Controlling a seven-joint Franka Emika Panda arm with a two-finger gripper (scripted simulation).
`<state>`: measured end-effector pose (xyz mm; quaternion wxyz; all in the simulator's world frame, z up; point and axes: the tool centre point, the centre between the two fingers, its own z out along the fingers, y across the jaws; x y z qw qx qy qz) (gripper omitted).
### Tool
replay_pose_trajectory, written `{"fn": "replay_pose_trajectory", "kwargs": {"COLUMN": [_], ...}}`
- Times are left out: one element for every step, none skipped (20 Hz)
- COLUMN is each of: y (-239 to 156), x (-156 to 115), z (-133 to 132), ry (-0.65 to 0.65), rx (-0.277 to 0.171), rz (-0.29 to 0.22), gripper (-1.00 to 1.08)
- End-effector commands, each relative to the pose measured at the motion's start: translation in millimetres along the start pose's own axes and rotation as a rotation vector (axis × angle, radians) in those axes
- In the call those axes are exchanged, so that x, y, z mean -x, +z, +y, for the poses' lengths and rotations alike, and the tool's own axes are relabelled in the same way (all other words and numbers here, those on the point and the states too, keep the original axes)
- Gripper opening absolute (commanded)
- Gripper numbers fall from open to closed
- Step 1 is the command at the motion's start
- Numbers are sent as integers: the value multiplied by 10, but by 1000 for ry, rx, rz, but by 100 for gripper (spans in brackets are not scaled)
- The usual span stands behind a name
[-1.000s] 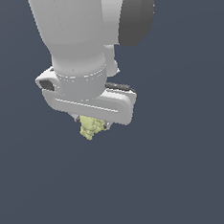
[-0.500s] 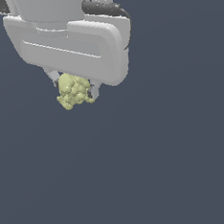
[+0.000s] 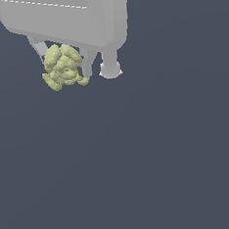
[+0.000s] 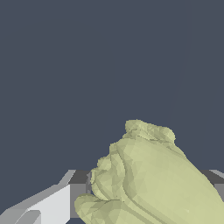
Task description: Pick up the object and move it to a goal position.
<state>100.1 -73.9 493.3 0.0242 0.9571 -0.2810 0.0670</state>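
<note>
The small, bumpy, pale yellow-green lump [image 3: 62, 67] hangs up in the air, squeezed between the two thin grey fingers [image 3: 87, 64] of the big white robot hand [image 3: 63, 62]. The hand is clenched on it, and nothing is under it. It looks light and small. Its knobbly sides could slip or twist, so I think the best place to pinch is across its fat middle, where the fingers sit now.

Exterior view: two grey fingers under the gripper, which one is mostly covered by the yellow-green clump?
The finger on the exterior view's left: only its upper part shows beside the object. The other finger shows nearly full length on the clump's other side.
</note>
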Motion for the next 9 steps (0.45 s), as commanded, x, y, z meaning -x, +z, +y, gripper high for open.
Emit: {"fn": "replay_pose_trajectory", "kwargs": {"y": [-55, -70, -82, -93, -101, -107, -111, -114, -114], "x": [-7, -10, -12, -14, -15, -16, -17, -17, -17], "z": [8, 11, 12, 13, 14, 16, 17, 15, 14], "ry": [8, 10, 12, 13, 14, 15, 16, 16, 16], "rx": [1, 2, 2, 2, 2, 2, 2, 2, 2], "rz": [1, 1, 2, 2, 2, 3, 3, 3, 3], "gripper": [-100, -100, -100, -100, -100, -100, -100, -100, -100]}}
